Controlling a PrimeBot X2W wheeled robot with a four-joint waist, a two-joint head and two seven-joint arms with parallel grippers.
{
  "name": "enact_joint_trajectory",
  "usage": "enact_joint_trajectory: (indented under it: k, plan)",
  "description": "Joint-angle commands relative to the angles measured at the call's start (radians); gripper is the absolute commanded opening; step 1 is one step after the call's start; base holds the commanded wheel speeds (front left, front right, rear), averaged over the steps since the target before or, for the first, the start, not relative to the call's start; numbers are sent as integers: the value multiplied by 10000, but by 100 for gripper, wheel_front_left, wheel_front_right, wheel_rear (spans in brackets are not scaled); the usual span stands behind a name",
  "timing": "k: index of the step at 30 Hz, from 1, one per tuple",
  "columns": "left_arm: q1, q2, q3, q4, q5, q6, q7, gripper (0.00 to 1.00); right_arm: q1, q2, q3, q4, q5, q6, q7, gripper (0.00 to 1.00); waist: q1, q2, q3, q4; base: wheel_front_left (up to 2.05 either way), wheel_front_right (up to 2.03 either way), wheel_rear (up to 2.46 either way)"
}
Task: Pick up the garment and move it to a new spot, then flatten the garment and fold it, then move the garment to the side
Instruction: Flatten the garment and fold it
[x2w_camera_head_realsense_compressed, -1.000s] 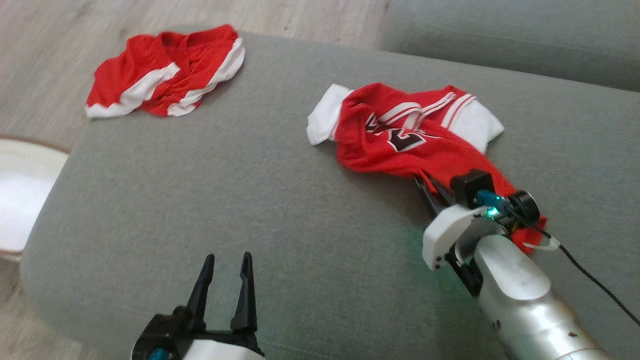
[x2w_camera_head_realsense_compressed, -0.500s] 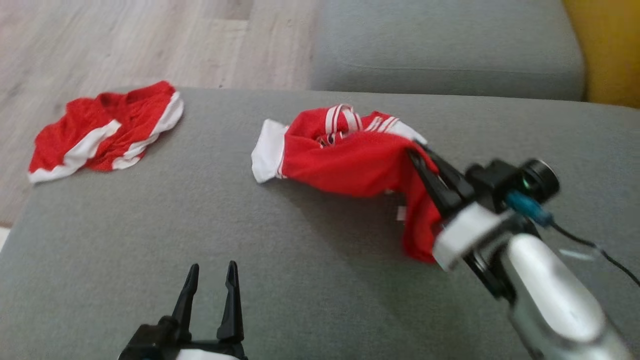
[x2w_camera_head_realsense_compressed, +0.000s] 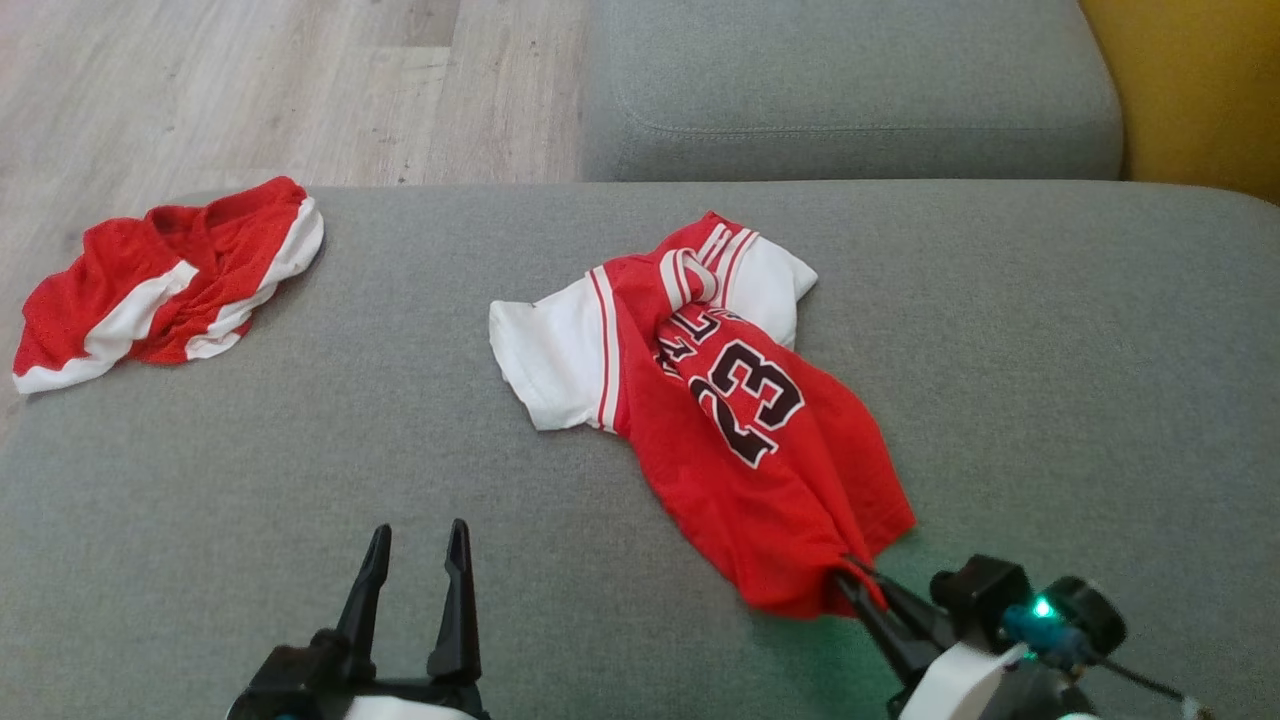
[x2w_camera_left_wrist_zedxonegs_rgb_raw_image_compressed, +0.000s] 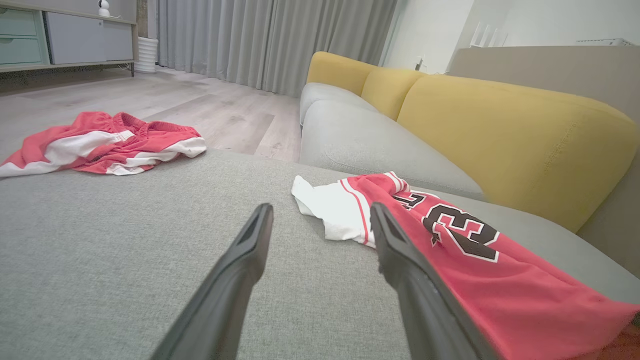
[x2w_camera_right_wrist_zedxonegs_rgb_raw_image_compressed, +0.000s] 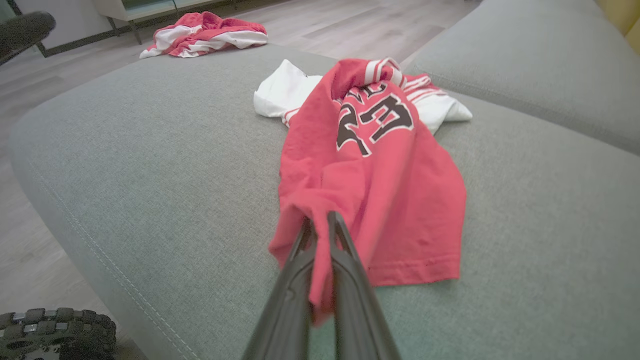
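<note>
Hem of red-and-white number-23 jersey is pinched by right gripper fingers on grey fabric sofa cushion; left gripper fingers are spread wide, empty.

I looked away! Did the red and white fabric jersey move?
Yes. The red jersey stretched out toward the robot, away from the grey back cushion.

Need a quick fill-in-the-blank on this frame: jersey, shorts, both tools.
1. The jersey shows the number ____.
2. The right tool is ____ on the jersey's red hem.
3. The left tool is ____, with nothing between its fingers.
4. In the head view, the shorts lie at the grey cushion's far ____ corner.
Missing words: 23; shut; open; left.
</note>
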Motion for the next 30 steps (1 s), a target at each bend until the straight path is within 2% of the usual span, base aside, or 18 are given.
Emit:
enact_joint_trajectory:
  k: [1, 5, 10, 15, 18, 22, 30]
  plan:
    - [-310, 109, 305, -289, -91, 45, 0, 100, -212, 222, 115, 107, -28, 39, -443, 100, 0, 0, -6, 6, 0, 0, 0]
    - [-293, 169, 317, -243, -115, 63, 25, 100, -106, 728, -29, 738, -40, 39, -1050, 100, 0, 0, -87, -44, 0, 0, 0]
    - [-220, 215, 318, -212, -137, 105, 52, 100, -199, 1051, -540, 782, -125, 39, -1519, 100, 0, 0, -256, -126, 0, 0, 0]
    - [-180, 250, 287, -224, -159, 120, 65, 100, -400, 1409, -1739, 292, -644, 39, -1775, 100, 0, 0, -446, -177, 0, 0, 0]
    - [-192, 247, 196, -271, -140, 116, 91, 100, -578, 1667, -2654, 503, -1097, 39, -1775, 100, 0, 0, -442, -67, 0, 0, 0]
    - [-249, 251, 104, -350, -108, 105, 126, 100, -1007, 1642, -3122, 1517, -1732, 39, -1744, 100, 0, 0, -218, 250, 0, 0, 0]
    - [-356, 311, 45, -354, -77, 146, 199, 100, -2147, 1604, -3564, 4716, -2372, 39, -1916, 100, 0, 0, 365, 1204, 0, 0, 0]
